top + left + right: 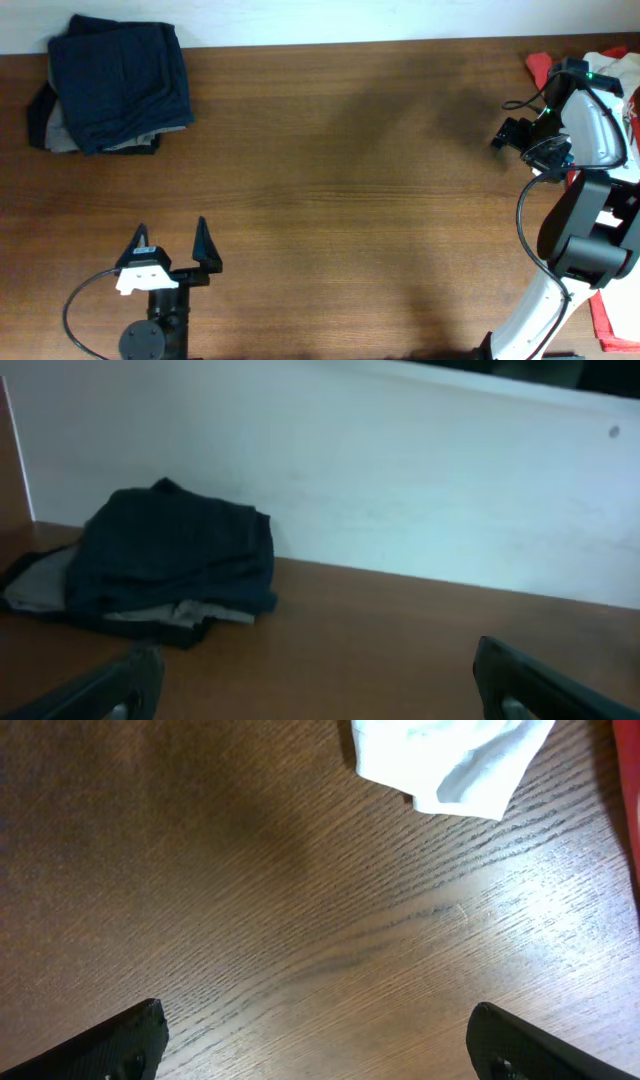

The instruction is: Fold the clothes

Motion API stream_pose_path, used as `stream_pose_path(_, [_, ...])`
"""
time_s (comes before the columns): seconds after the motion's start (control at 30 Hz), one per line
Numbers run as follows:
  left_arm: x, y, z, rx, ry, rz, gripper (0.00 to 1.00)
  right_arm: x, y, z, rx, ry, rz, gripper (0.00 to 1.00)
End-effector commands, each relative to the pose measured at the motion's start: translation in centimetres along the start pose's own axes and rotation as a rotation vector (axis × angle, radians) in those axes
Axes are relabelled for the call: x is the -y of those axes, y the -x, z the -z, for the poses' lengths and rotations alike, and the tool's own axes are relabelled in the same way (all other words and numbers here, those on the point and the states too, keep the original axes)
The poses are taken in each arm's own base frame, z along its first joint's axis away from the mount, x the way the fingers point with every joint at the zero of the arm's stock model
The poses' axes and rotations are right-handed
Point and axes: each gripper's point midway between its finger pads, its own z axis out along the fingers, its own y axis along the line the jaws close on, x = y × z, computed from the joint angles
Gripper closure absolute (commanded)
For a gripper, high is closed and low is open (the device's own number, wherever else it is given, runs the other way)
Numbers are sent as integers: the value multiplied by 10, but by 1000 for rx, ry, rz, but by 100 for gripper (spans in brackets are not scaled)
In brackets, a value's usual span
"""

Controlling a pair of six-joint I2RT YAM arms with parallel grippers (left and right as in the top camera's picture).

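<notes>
A folded dark navy garment [120, 80] lies on top of grey-brown and black pieces at the table's far left corner. It also shows in the left wrist view [170, 555], with the grey-brown piece [40, 585] sticking out beneath it. My left gripper [170, 240] is open and empty near the front left, well short of the stack; in its own view the jaws [318, 660] are spread over bare wood. White cloth [612, 65] and red cloth [540, 68] lie at the far right. My right gripper [508, 134] is open and empty [315, 1030], just short of the white cloth [450, 760].
The brown wooden table [340, 200] meets a white wall [400, 470] along its back edge. More red fabric [605, 310] lies at the right edge by the right arm's base. A strip of red shows at the right wrist view's edge [630, 810].
</notes>
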Motion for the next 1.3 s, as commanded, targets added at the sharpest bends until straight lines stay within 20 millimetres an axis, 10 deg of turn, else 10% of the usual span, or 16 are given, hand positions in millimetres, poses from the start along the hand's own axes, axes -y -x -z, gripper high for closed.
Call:
stream_pose_path(0.0, [-7,-27,-4,-19,20,24,1,-1,2,2,7,1,-5,1])
stream_pose_path(0.13, [-11,-55,-2,-134,34,29,1,-1,2,2,7,1,-5,1])
stream_pose_path(0.67, [-11,-56,-2,-137,35,30,1,-1,3,8,21,6,-3,1])
stream_pose_path(0.83, [-11,-56,-2,-137,35,29,1,-5,-7,153,404,61,45,1])
stream_pose_path(0.87, [-11,-56,-2,-137,35,30,1,5,-21,203,554,26,44,1])
stream_pose_path(1.0, [-11,-56,-2,-137,34,29,1,23,-88,300,830,115,52,1])
stream_pose_path(1.1, [-11,-56,-2,-137,35,30,1,43,-133,313,915,151,52,1])
stream_pose_path(1.27, [-11,-56,-2,-137,35,30,1,59,-179,279,1168,305,41,1])
